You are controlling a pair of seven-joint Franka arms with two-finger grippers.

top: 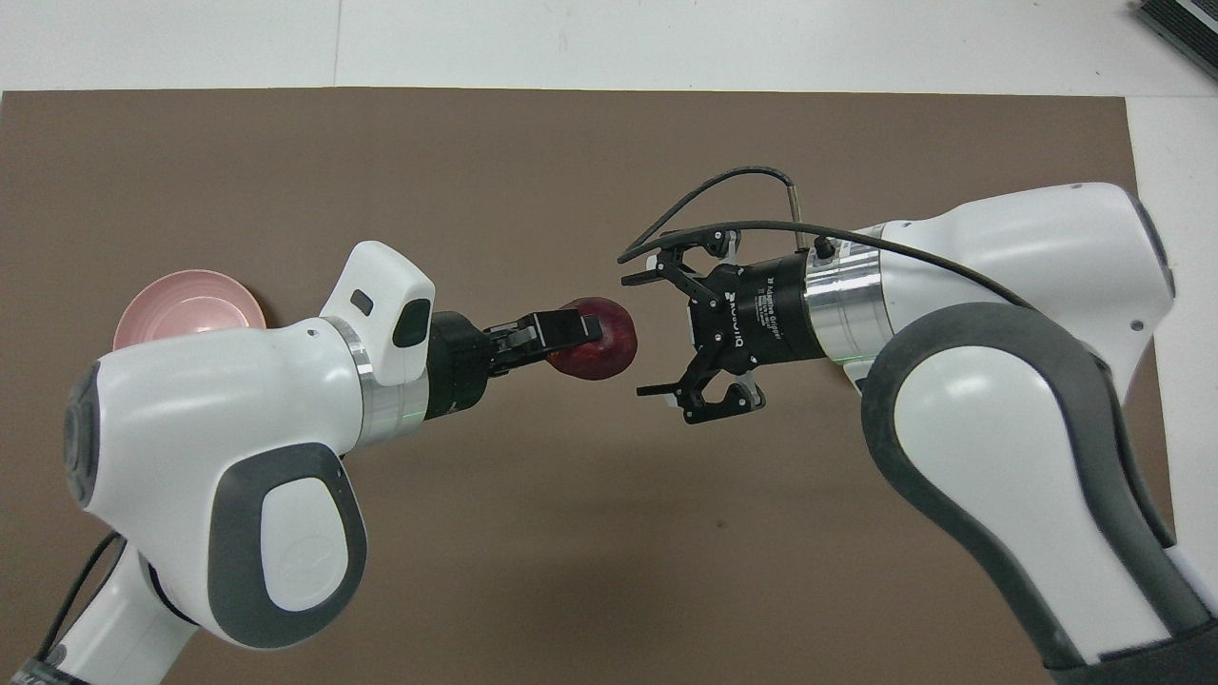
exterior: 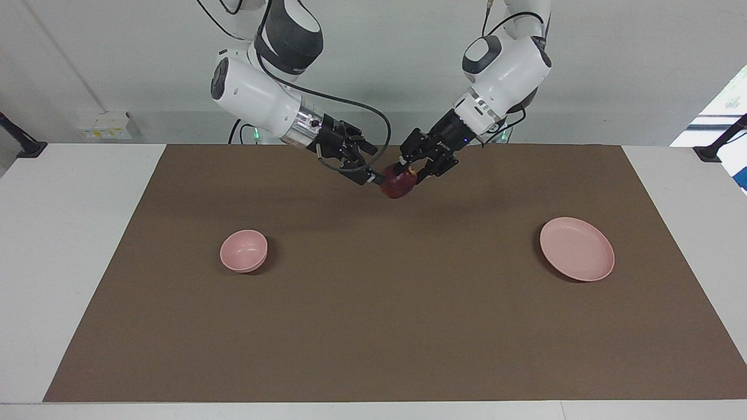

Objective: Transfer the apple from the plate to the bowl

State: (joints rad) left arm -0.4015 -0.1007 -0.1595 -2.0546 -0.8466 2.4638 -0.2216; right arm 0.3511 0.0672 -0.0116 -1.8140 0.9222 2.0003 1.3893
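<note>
One apple [exterior: 397, 185] gripped by left end effector [exterior: 409, 172] midair.

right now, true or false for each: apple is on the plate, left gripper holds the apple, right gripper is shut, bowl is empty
1. The small dark red apple lies on the wide pale pink plate. False: it is held up over the brown mat.
2. The left gripper is shut on the apple. True.
3. The right gripper is shut. False: it is open beside the apple.
4. The small deep pink bowl is empty. True.
</note>
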